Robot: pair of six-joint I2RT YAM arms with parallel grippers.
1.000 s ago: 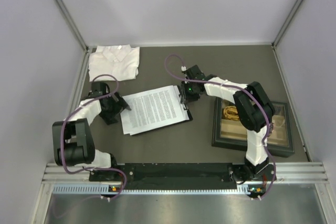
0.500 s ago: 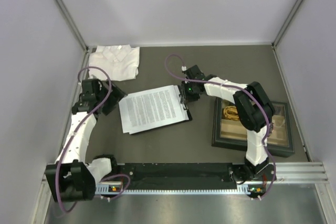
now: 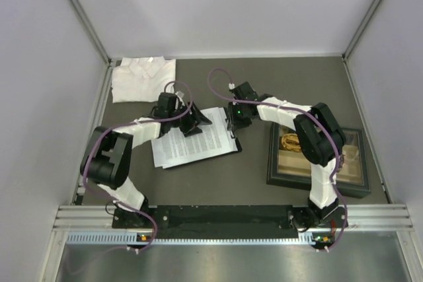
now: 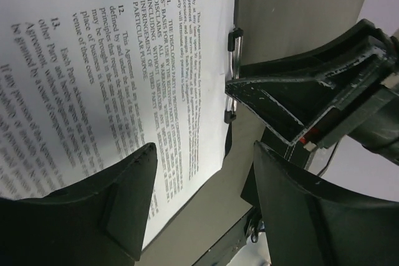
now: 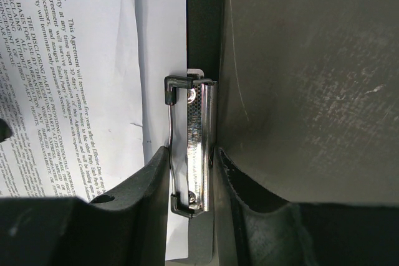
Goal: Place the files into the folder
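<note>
Right end effector [image 5: 190, 161] pinches the silver metal clip [image 5: 201, 141] of the flat black folder [image 5: 202, 17] — seemingly levering it open. White printed paper files [image 4: 124, 60] lie just beside the clip, on the folder. Left end effector [image 4: 202, 154] hovers over them, spread wide and empty — likely to nudge them under.

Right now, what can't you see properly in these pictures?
- Top view: the folder lies mostly under the files; only a dark edge shows.
- Top view: the right arm covers part of the tray; its contents look too small to name.
- Left wrist view: the picture edge cuts off the files' text; how many sheets is unclear.
</note>
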